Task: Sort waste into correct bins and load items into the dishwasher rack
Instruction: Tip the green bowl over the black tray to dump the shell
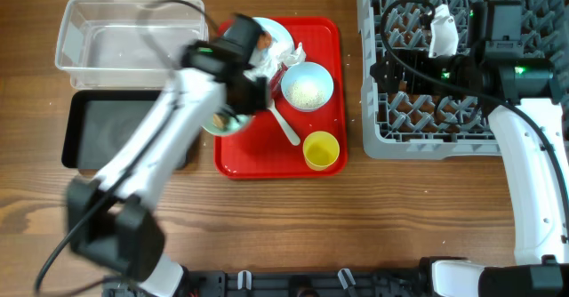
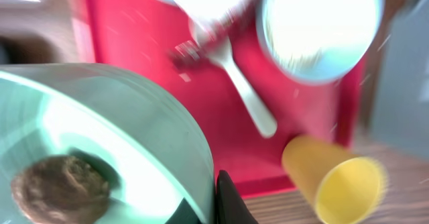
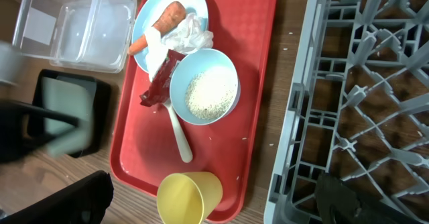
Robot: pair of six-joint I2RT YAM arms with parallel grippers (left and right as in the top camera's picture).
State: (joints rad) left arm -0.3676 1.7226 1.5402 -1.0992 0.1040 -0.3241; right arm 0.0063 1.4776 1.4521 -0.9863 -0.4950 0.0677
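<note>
Wood surface [image 1: 356, 235], overhead: clear tub [image 1: 129, 35] back-left, black tray [image 1: 116, 132] just in front of it, red serving tray [image 1: 267, 159] centre, dishwasher rack [image 1: 427, 146] on the right. Left arm [image 1: 151, 155] is motion-blurred; left gripper [image 1: 238, 106] is on the lump bowl [image 1: 220, 121] at the red serving tray's left edge. On that tray: plate [image 1: 280, 30], rice bowl [image 1: 307, 85], spoon [image 1: 286, 126], yellow cup [image 1: 322, 150]. Right arm [image 1: 533, 164] reaches over the rack. Left wrist, blurry: left gripper is clamped on the lump bowl's rim, one finger [image 2: 224, 197] against the outer wall; the brown lump [image 2: 60, 187] sits in the bowl bottom. Spoon, rice bowl and cup are beyond it on the red tray. Right wrist: right gripper [image 3: 211, 187] is spread wide, gripping nothing. The plate carries the carrot [image 3: 157, 26] and a napkin [image 3: 184, 36]. The red wrapper [image 3: 161, 83] runs from the plate to the rice bowl's rim. The rice [image 3: 210, 93] is in its bowl, with the spoon just beside it. The cup stands upright at the tray's near edge.
</note>
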